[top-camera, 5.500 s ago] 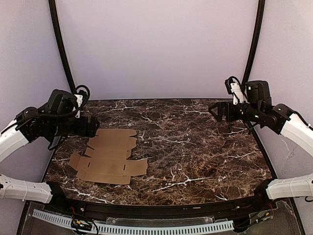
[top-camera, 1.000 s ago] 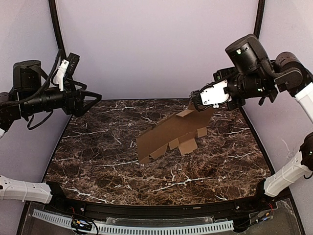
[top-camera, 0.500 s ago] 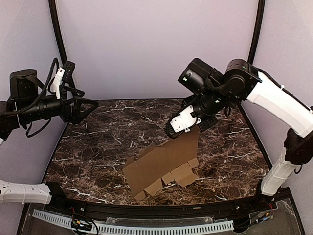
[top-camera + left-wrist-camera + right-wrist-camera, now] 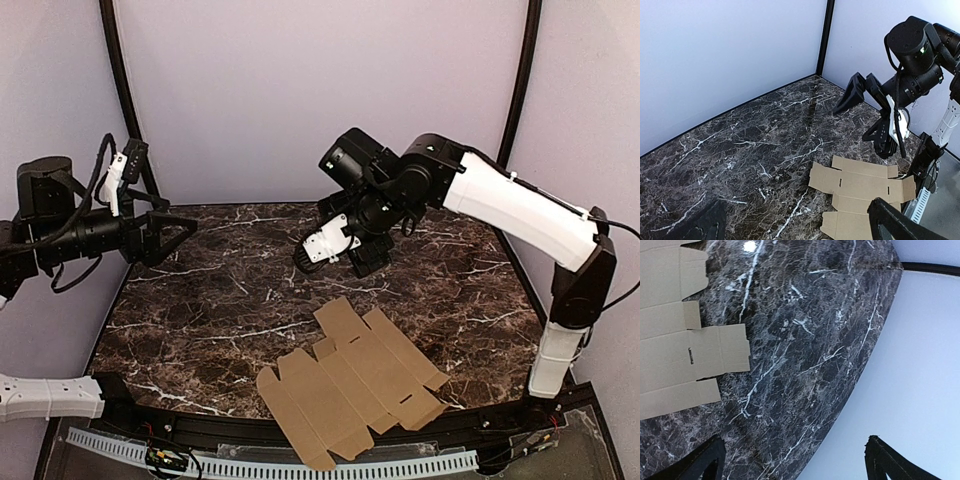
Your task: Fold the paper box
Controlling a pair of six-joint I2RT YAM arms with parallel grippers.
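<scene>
Paper box: flat, tan, die-cut cardboard sheet [image 4: 350, 385], unfolded, lying at the table's front, right of centre. I saw its nearest corner over the black front rail [image 4: 200, 432].
Table: dark brown, white-veined marble top [image 4: 200, 300].
Right gripper [image 4: 335, 262]: fingers spread, empty, above the table's centre, behind the sheet and apart from it.
Left gripper [image 4: 178, 236]: fingers spread, empty, raised over the left edge, well apart from the sheet.
Surroundings: pale lilac walls [image 4: 300, 90]; white slotted cable strip [image 4: 240, 467] below the rail.

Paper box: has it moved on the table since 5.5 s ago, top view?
Yes. The paper box went from the left side of the table to its near edge, right of centre, lying flat, apart from the open right gripper.
</scene>
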